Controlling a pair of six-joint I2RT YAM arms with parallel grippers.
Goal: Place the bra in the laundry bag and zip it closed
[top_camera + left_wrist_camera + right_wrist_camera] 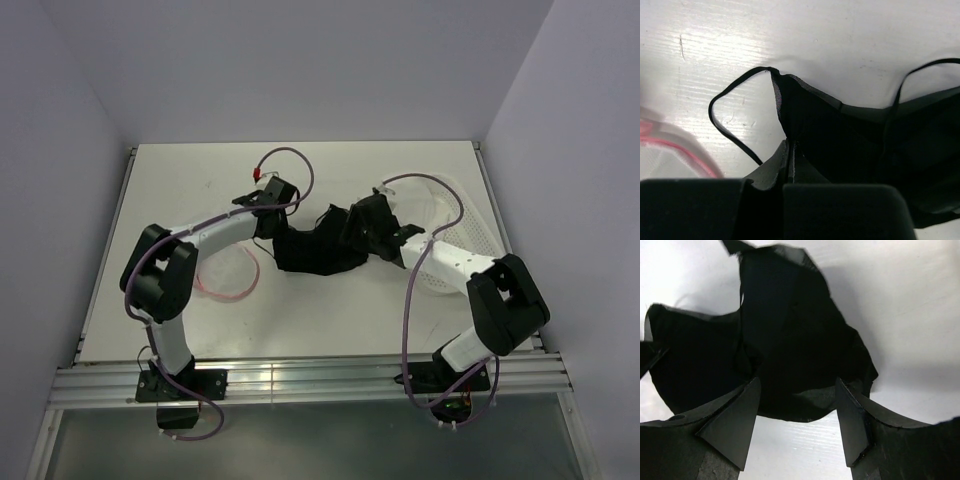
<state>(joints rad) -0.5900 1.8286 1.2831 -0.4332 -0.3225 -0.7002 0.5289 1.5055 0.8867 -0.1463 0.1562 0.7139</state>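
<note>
The black bra (315, 250) lies crumpled on the white table between my two grippers. My left gripper (272, 226) is at its left end. In the left wrist view the jaws (790, 152) are shut on a pinched edge of the bra (840, 140), and a thin strap (722, 125) loops out to the left. My right gripper (352, 233) is at the bra's right end. In the right wrist view it (797, 390) is open, with the bra's edge (790, 340) lying between and beyond the fingertips. The laundry bag (226, 276), translucent mesh with pink trim, lies flat under my left arm and shows in the left wrist view (675, 147).
A white perforated plastic basket (458, 228) lies on the right side of the table, partly under my right arm. Purple cables arch over both arms. Walls close in the table on the left, back and right.
</note>
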